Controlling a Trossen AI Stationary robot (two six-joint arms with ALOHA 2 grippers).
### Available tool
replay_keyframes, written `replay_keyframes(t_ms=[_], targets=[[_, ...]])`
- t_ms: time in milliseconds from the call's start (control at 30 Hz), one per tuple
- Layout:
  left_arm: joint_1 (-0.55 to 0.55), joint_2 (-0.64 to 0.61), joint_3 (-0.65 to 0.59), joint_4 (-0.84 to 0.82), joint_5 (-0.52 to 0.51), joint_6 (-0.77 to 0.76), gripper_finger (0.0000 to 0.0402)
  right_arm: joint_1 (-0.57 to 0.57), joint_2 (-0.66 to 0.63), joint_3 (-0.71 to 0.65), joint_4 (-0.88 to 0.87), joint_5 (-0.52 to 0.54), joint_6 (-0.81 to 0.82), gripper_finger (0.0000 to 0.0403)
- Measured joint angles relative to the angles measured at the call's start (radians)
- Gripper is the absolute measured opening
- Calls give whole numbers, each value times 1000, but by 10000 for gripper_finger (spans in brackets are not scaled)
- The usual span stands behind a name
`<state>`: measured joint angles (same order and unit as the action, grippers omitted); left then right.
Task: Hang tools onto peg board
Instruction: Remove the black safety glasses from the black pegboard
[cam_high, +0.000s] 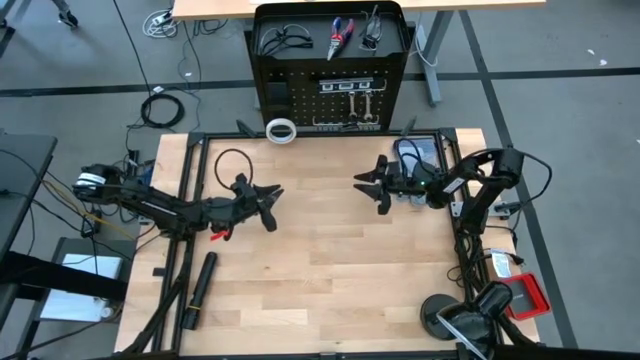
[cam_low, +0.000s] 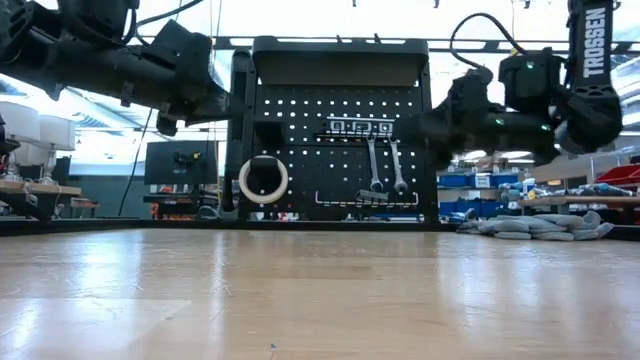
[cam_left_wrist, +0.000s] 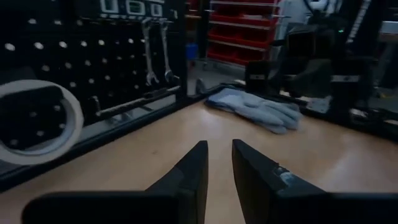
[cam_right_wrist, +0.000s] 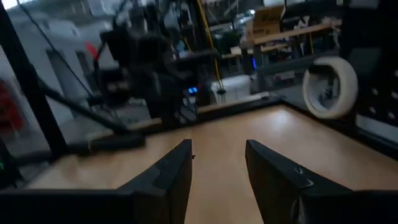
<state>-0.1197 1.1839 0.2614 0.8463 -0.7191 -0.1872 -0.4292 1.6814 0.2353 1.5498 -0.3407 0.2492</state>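
Fingers of the left gripper (cam_left_wrist: 217, 165) sit slightly parted, grasping nothing; those of the right gripper (cam_right_wrist: 217, 165) stand wider apart, also empty. Both hover above bare table (cam_high: 330, 270). Ahead of the left fingers lies a pair of grey gloves (cam_left_wrist: 258, 109); beyond it, the peg board (cam_low: 300, 130) carries two wrenches (cam_low: 383, 165), with one white tape ring (cam_low: 263, 180) at its foot. On its top shelf lie pliers (cam_high: 340, 35) and two dark items, hard to make out. One black cylinder (cam_high: 198, 290) lies on the left side of the table.
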Motion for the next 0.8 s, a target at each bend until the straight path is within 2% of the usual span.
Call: replay_keyframes(t_ms=[100,167,333,400,567,667,800], targets=[[42,0,57,-22,40,38,76,11,-1,78,-66,16,47,155],[71,-20,137,-124,75,85,76,12,-16,138,-179,13,60,152],[151,-48,487,-727,139,136,76,18,-120,316,-594,3,-12,150],[169,-44,619,-906,155,182,76,25,-183,398,-781,40,-83,150],[252,-43,888,-1123,217,290,76,21,-298,647,-1252,187,-259,150],[341,-30,1028,-1197,291,313,76,5,-316,792,-1432,200,-338,150],[454,17,1194,-1305,370,324,76,-19,-325,955,-1586,194,-395,150]])
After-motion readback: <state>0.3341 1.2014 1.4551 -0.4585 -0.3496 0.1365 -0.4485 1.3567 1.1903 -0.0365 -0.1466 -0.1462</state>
